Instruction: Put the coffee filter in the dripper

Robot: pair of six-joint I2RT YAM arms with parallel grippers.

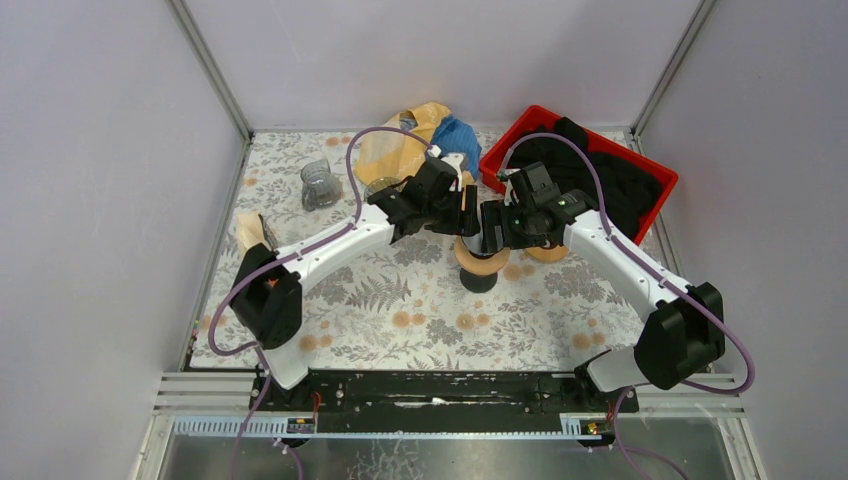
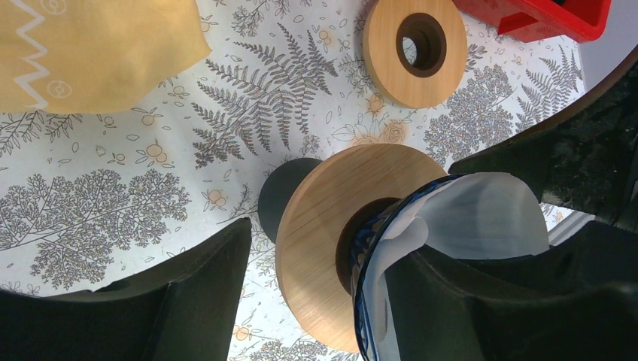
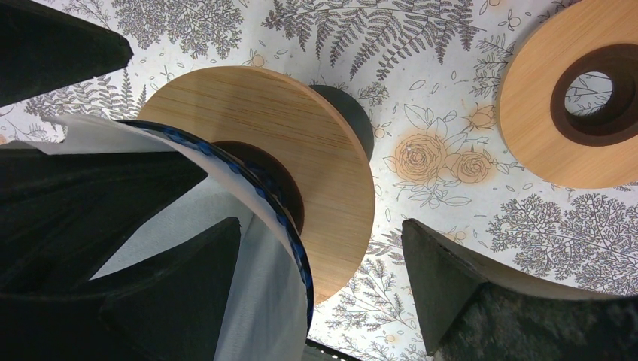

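The dripper (image 1: 480, 258) stands mid-table: a blue-rimmed glass cone (image 2: 374, 248) in a wooden collar (image 2: 323, 218) on a black base. The white coffee filter (image 2: 481, 218) lies inside the cone, its edge folded against the rim; it also shows in the right wrist view (image 3: 252, 301). My left gripper (image 1: 462, 215) (image 2: 323, 248) is partly closed, one finger inside the cone against the filter, the other outside the collar. My right gripper (image 1: 492, 235) (image 3: 322, 229) is open, straddling the opposite rim (image 3: 248, 180) the same way.
A second wooden ring (image 1: 545, 252) (image 3: 542, 113) lies just right of the dripper. A red bin (image 1: 520, 130) holding black cloth stands at the back right. A yellow bag (image 1: 400, 145) and a glass cup (image 1: 320, 185) sit at the back left.
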